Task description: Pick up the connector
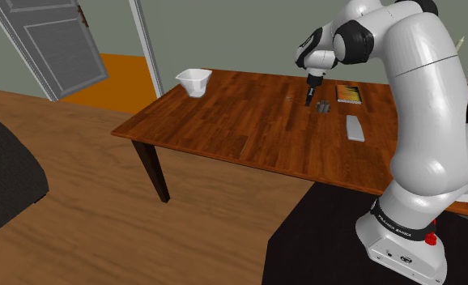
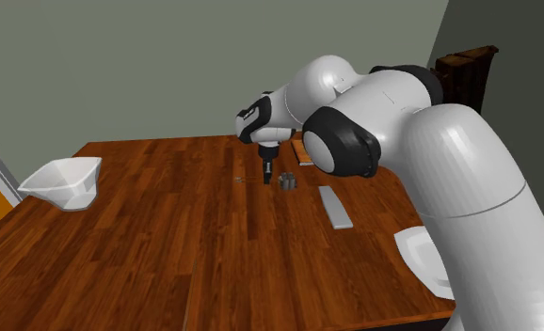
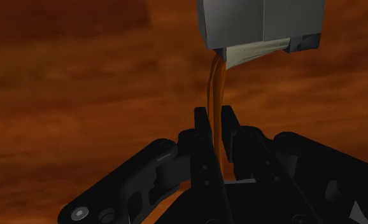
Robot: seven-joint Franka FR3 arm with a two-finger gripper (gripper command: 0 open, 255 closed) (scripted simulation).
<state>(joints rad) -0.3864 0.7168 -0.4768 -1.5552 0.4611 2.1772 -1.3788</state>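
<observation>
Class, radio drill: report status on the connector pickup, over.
Gripper low beside grey connector, not around it. Connector on wooden table, unlifted. Flat grey bar and book nearby, not in the way.

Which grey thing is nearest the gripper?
The small dark connector: its orange wire runs between the fingers of the gripper; the flat paler bar lies farther off.

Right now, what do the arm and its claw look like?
The arm is glossy white with rounded, bulbous links and dark joints. A black band with white lettering rings its base, beside a small red knob. The claw is all black and slim, with round screw heads on its body.
</observation>
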